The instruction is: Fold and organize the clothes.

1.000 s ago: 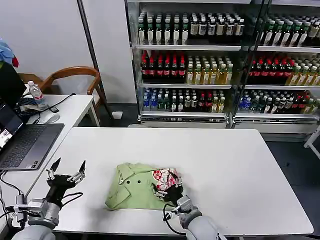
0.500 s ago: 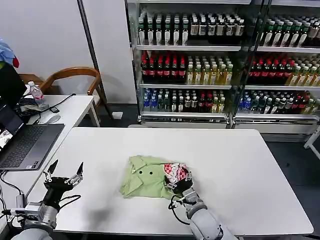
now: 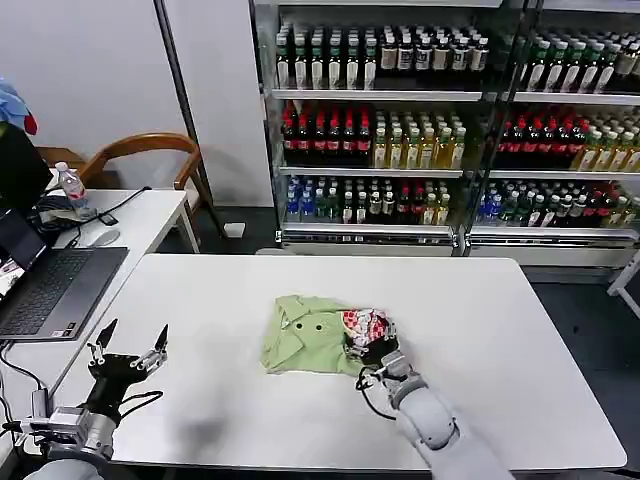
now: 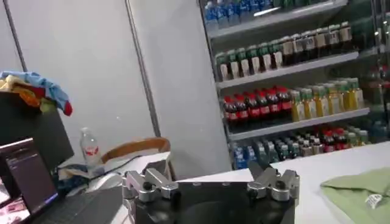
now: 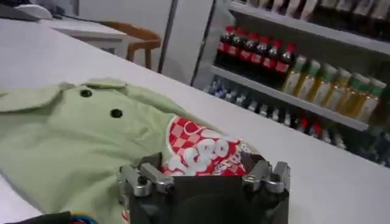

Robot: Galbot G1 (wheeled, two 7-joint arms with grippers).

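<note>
Your right gripper is open against the folded shirt at its checkered patch, sliding it across the table. Next you'll likely need to settle it flat, then lift away; your left gripper hangs released by the table's left edge.

The shirt carries a red-and-white checkered print with large white letters across it, near the buttons; they may read "ZERO", but folds make that uncertain. Labels on the bottles on the shelves are too small to read.
</note>
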